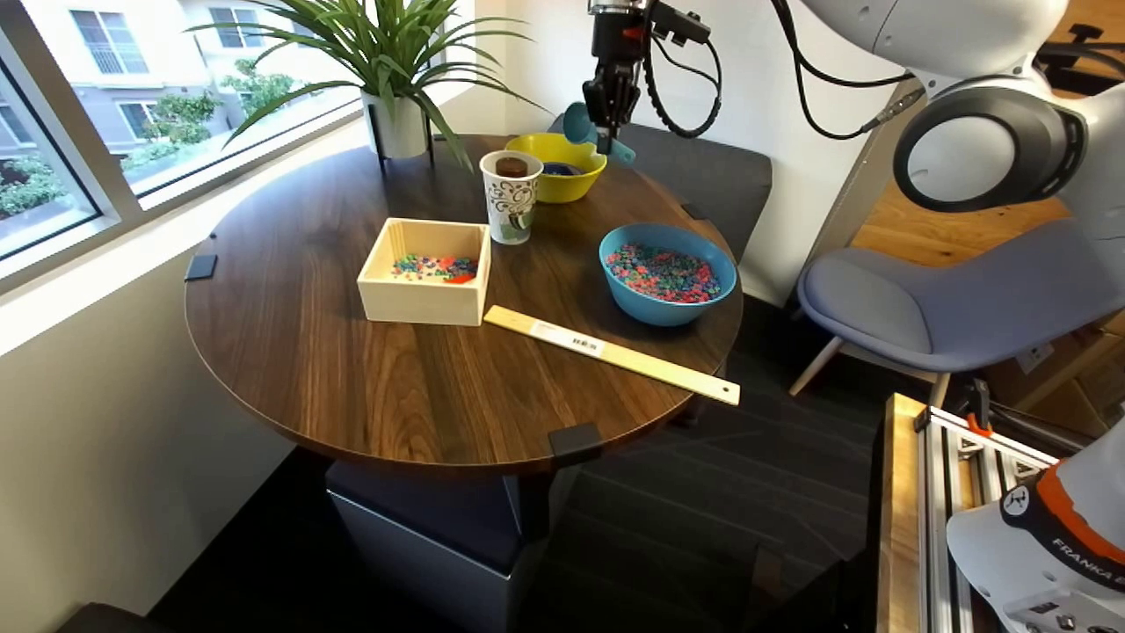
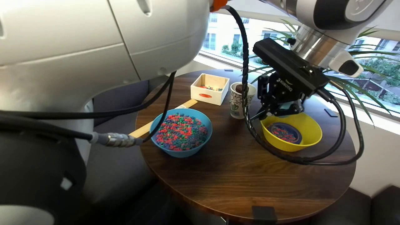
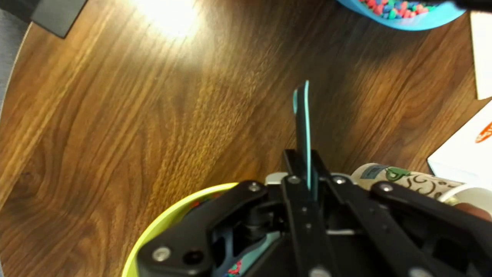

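One teal scoop (image 1: 577, 123), gripped by the pincer (image 1: 606, 139), hangs above the yellow bowl (image 1: 567, 188) at one o'clock on the worktop (image 1: 404, 382) in an exterior view. Blue bowl (image 1: 657, 309) sits at three o'clock.

In an exterior view, looking down across the tabletop (image 1: 290, 369) from well back; in an exterior view, facing the window (image 2: 226, 47) from beside the arm (image 2: 78, 68) — sharing the yellow bowl (image 2: 308, 128) — and in the wrist view, close past the gripper (image 3: 303, 156), apparently steeply downward.
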### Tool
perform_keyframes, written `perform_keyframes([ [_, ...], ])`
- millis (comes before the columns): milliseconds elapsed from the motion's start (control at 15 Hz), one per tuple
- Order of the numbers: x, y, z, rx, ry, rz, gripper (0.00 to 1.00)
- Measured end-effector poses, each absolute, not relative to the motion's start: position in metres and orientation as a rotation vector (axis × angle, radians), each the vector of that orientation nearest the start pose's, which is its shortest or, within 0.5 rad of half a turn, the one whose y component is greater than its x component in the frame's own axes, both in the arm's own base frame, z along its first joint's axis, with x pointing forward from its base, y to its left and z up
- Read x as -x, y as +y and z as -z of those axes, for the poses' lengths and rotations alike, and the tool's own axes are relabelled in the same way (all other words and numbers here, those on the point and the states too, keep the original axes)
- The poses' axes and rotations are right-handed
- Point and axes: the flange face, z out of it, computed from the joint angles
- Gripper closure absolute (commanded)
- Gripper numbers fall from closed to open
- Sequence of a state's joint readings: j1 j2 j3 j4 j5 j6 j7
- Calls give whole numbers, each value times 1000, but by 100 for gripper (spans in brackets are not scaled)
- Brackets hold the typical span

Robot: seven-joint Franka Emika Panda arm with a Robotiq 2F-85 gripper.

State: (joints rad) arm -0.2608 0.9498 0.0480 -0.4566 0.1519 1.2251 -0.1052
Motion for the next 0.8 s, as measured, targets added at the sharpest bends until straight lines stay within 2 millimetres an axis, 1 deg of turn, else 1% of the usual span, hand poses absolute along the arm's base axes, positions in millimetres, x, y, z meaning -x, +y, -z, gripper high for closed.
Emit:
perform_keyframes([
  [133, -720, -155, -469, 2865, 117, -237, 98],
  [200, -719, -151, -467, 2823, 97, -254, 92],
  [333, -719, -151, -466, 2818, 96, -258, 92],
  [400, -719, -151, -467, 2819, 96, -255, 98],
  [533, -718, -150, -466, 2814, 92, -264, 98],
  [667, -712, -147, -457, 2779, 80, -352, 98],
  [800, -709, -149, -446, 2753, 112, -414, 98],
])
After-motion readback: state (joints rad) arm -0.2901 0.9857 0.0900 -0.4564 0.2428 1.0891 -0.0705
